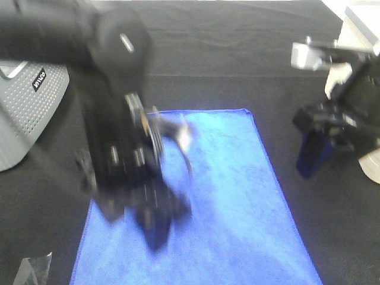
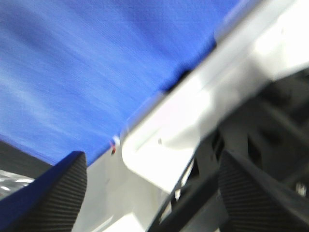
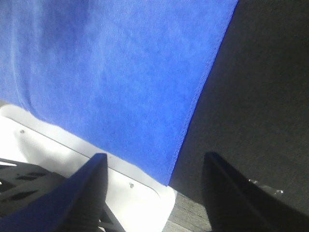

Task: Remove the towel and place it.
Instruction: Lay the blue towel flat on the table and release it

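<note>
**Exterior high view: towel flat on the worktop, both grippers apart**

Exterior high view first: the towel (image 1: 237, 196) lies spread flat on the black cloth (image 1: 237, 53) that covers the worktop. It is roughly in the middle, with its far edge straight and its near edge running out of the picture. From where I stand, the left arm (image 1: 119, 148) hangs over the towel's left half, badly blurred (I can't make out its fingers from up here). The right arm (image 1: 350, 101) sits off to the right. The right gripper (image 1: 312, 151) is over bare black cloth, just beside the towel's right edge and clear of it. A grey perforated box (image 1: 24, 113) stands at the left of the worktop, apart from the towel.

The left wrist view settles the left gripper (image 2: 152, 159). Its two ribbed fingers (image 2: 53, 193) stand wide apart with nothing between them. Blue cloth fills the space beyond, and a white frame (image 2: 169, 140) crosses the shot. The right wrist view shows much the same for the right gripper: fingers spread and nothing clamped. It looks down at the towel's stitched edge where that meets the black cloth.
</note>
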